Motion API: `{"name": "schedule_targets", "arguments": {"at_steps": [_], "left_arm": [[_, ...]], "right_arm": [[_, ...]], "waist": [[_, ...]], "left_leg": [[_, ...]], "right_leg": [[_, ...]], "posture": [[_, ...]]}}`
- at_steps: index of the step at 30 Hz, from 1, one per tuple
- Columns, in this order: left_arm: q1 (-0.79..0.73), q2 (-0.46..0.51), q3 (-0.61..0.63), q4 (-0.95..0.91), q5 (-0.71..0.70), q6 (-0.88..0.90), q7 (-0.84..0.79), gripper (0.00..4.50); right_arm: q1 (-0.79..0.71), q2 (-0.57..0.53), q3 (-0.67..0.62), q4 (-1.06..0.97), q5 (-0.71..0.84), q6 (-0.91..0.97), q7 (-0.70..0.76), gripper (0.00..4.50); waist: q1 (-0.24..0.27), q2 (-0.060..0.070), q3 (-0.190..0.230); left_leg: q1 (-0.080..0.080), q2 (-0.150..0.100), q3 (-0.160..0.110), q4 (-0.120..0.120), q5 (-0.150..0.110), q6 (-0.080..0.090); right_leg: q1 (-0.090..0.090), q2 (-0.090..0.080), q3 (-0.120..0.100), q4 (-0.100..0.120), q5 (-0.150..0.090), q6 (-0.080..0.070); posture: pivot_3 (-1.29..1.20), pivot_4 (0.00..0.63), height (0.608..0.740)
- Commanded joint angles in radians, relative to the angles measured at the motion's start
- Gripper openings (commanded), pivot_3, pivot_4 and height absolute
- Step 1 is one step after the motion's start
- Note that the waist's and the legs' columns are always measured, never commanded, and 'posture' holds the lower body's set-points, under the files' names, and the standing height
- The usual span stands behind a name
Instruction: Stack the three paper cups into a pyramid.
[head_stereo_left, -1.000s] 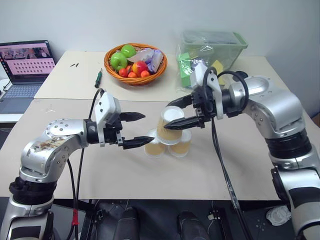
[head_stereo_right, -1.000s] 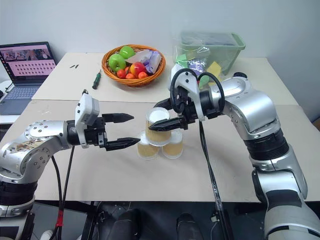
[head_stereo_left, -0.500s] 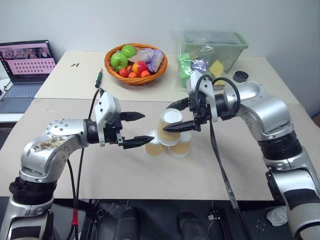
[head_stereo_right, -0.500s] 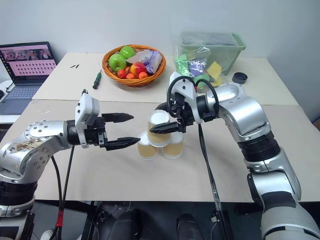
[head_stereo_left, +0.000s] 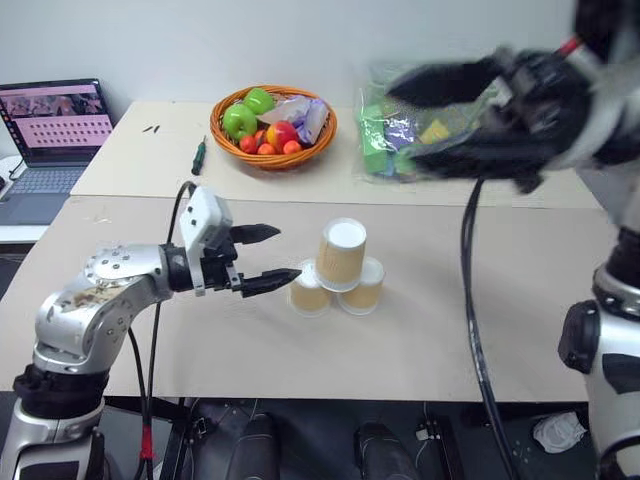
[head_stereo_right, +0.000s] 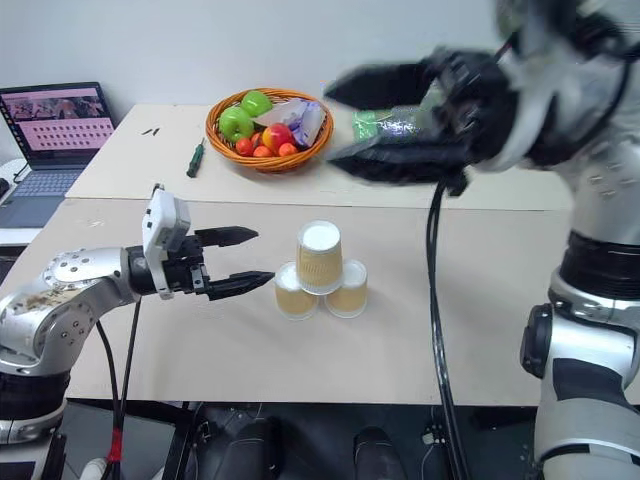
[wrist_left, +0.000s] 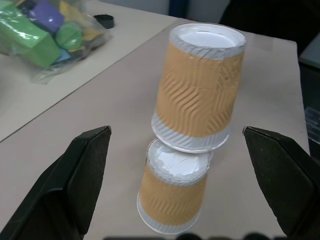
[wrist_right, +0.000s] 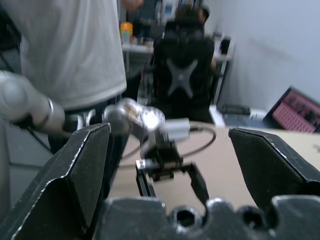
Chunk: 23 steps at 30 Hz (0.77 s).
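Observation:
The three paper cups stand upside down as a pyramid on the front table. Two tan cups (head_stereo_left: 310, 294) (head_stereo_left: 365, 289) sit side by side, and the third cup (head_stereo_left: 342, 253) rests on top of them, tilted a little. My left gripper (head_stereo_left: 286, 253) hovers open just left of the stack, level with it and touching nothing. In the left wrist view the top cup (wrist_left: 197, 90) and one lower cup (wrist_left: 172, 192) show between its black fingers (wrist_left: 75, 185). My right gripper (head_stereo_left: 402, 125) is raised high above the table's right side, open and empty.
A wicker basket (head_stereo_left: 272, 158) of fruit stands on the back table, with a screwdriver (head_stereo_left: 197, 155) to its left and a laptop (head_stereo_left: 50, 130) at the far left. A bag of coloured blocks (head_stereo_left: 385, 140) lies behind the raised gripper. A person in a white shirt (wrist_right: 75, 50) shows in the right wrist view.
My right gripper let go of the top cup and swung up and to the right, away from the stack. The top cup stayed on the two lower cups. My left gripper drew back slightly to the left.

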Motion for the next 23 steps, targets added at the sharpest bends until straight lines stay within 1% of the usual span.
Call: {"name": "schedule_targets", "arguments": {"at_steps": [1, 3, 4, 5, 8, 11, 14, 19, 23], "left_arm": [[0.064, -0.065, 0.115, 0.006, 0.038, -0.021, 0.174, 4.50], [0.105, -0.109, 0.152, 0.006, 0.061, -0.034, 0.252, 4.50], [0.124, -0.142, 0.176, 0.007, 0.070, -0.041, 0.302, 4.50], [0.139, -0.176, 0.192, 0.022, 0.108, -0.062, 0.370, 4.50], [0.161, -0.271, 0.224, 0.087, 0.221, -0.151, 0.541, 4.50], [0.135, -0.348, 0.245, 0.207, 0.324, -0.295, 0.669, 4.50], [0.096, -0.391, 0.245, 0.325, 0.396, -0.421, 0.752, 4.50], [0.038, -0.431, 0.239, 0.466, 0.451, -0.552, 0.829, 4.50], [0.012, -0.435, 0.239, 0.522, 0.460, -0.601, 0.839, 4.50]], "right_arm": [[0.097, -0.004, 0.056, 0.098, -0.287, -0.112, -0.328, 4.45], [0.202, -0.039, 0.170, 0.102, -0.487, -0.229, -0.434, 4.45], [0.257, -0.047, 0.206, 0.104, -0.565, -0.267, -0.490, 4.45], [0.308, -0.035, 0.219, 0.110, -0.620, -0.284, -0.559, 4.45], [0.412, 0.046, 0.205, 0.133, -0.705, -0.288, -0.740, 4.45], [0.495, 0.154, 0.142, 0.159, -0.744, -0.366, -0.892, 4.45], [0.557, 0.229, 0.103, 0.196, -0.772, -0.475, -0.984, 4.45], [0.632, 0.301, 0.064, 0.227, -0.778, -0.583, -1.040, 4.45], [0.649, 0.318, 0.065, 0.241, -0.801, -0.610, -1.055, 4.45]], "waist": [[-0.003, -0.002, -0.001], [-0.002, -0.003, -0.002], [0.000, -0.003, -0.002], [0.003, -0.003, -0.001], [0.008, -0.002, -0.001], [0.010, -0.002, -0.001], [0.010, -0.002, -0.001], [0.015, -0.002, -0.001], [0.013, -0.002, -0.001]], "left_leg": [[0.001, 0.000, 0.000, 0.001, 0.000, 0.000], [0.001, 0.000, 0.000, 0.002, 0.000, 0.000], [0.000, 0.000, 0.000, 0.002, 0.000, 0.000], [-0.001, 0.000, 0.001, 0.001, 0.000, 0.000], [-0.006, -0.002, 0.001, 0.000, 0.001, 0.000], [-0.015, -0.003, 0.001, 0.000, 0.001, -0.001], [-0.015, -0.003, 0.000, 0.001, 0.002, -0.002], [-0.014, -0.005, 0.000, 0.003, 0.003, -0.002], [-0.014, -0.005, -0.001, 0.003, 0.004, -0.003]], "right_leg": [[0.000, 0.000, 0.000, 0.000, 0.000, 0.000], [0.000, 0.000, 0.000, 0.000, 0.001, 0.000], [0.000, 0.000, 0.001, -0.001, 0.001, 0.001], [-0.001, 0.000, 0.002, -0.001, 0.002, 0.001], [-0.006, -0.002, 0.003, -0.001, 0.002, 0.002], [-0.016, -0.002, 0.003, 0.003, 0.003, 0.001], [-0.017, -0.002, 0.003, 0.006, 0.003, 0.001], [-0.014, -0.002, 0.002, 0.008, 0.004, 0.003], [-0.015, -0.002, 0.002, 0.008, 0.004, 0.003]], "posture": [[0.00, 0.150, 0.692], [0.00, 0.150, 0.692], [0.00, 0.150, 0.692], [0.00, 0.150, 0.692], [0.00, 0.150, 0.692], [0.00, 0.150, 0.692], [0.00, 0.150, 0.692], [0.00, 0.150, 0.692], [0.00, 0.150, 0.692]]}}
